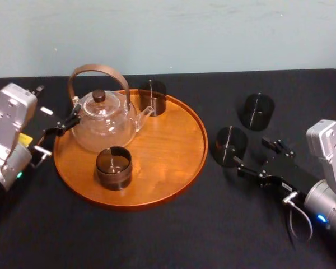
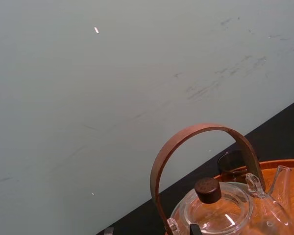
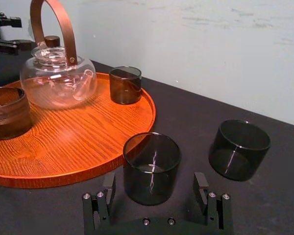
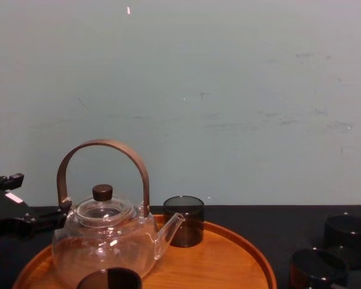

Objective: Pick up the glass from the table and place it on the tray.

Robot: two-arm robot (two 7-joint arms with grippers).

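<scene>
The right gripper (image 3: 154, 185) holds its fingers (image 3: 108, 185) wide on either side of a dark smoked cylindrical glass (image 3: 152, 164). The glass stands on the black matte tabletop (image 1: 173, 238), just right of the round orange-brown wooden tray (image 1: 173, 159). The left gripper (image 1: 64, 124) hangs at the tray's left rim.

silver arms (image 1: 11, 112), black screw-studded fingers (image 3: 202, 184), looping grey cable (image 1: 309, 218).

No text, brand, number or sign could be read on anything in these views. A small yellow label (image 1: 26, 138) sat on the left arm (image 1: 10, 120), and a white patch (image 1: 46, 111) lay on the body of the left end effector (image 1: 74, 119). Any marks on either were too small to make out.
</scene>
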